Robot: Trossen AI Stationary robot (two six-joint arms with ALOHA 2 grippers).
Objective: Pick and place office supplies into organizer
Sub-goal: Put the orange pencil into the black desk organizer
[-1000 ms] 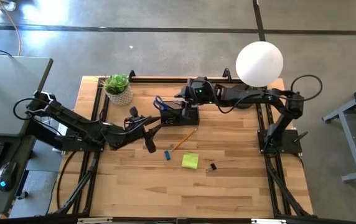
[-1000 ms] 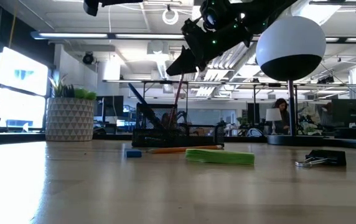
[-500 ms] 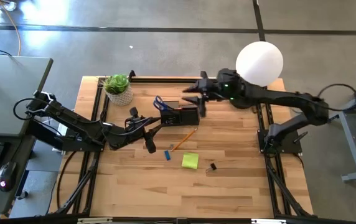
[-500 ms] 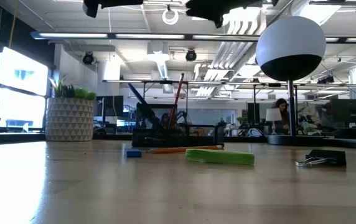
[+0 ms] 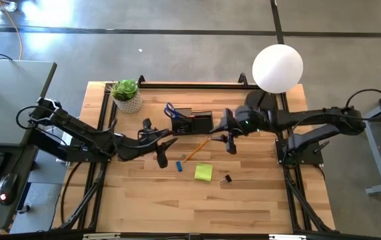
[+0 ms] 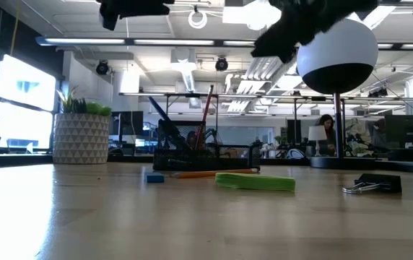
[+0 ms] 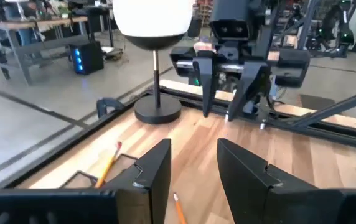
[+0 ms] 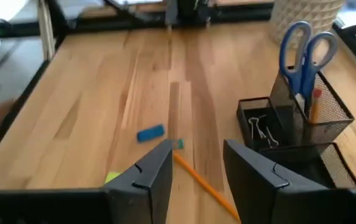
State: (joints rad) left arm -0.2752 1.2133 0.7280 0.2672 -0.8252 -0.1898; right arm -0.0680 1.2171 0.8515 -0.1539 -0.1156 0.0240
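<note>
The black mesh organizer (image 5: pixel 192 123) stands toward the table's far side. Blue-handled scissors (image 8: pixel 305 53) and a reddish pencil (image 6: pixel 206 115) stick up out of its taller section, and a binder clip (image 8: pixel 262 127) lies in a low compartment. On the table lie an orange pencil (image 5: pixel 200 146), a small blue piece (image 5: pixel 178 166), a yellow-green sticky pad (image 5: pixel 203 173) and a black binder clip (image 5: pixel 226 179). My right gripper (image 5: pixel 228 135) hovers open to the right of the organizer, above the orange pencil's far end (image 8: pixel 203 180). My left gripper (image 5: pixel 164 150) waits open, left of the pencil.
A potted plant (image 5: pixel 126 95) stands at the far left corner. A white globe lamp (image 5: pixel 277 67) with a round black base stands at the far right. Bare wood lies toward the near edge. A person sits in the room behind the table (image 6: pixel 327 130).
My right gripper has left the space over the organizer, swung toward the table's right, then come toward the near edge and lower, ending beside the organizer over the orange pencil. The reddish pencil that was under it now leans in the organizer's tall section. My left gripper edged slightly down.
</note>
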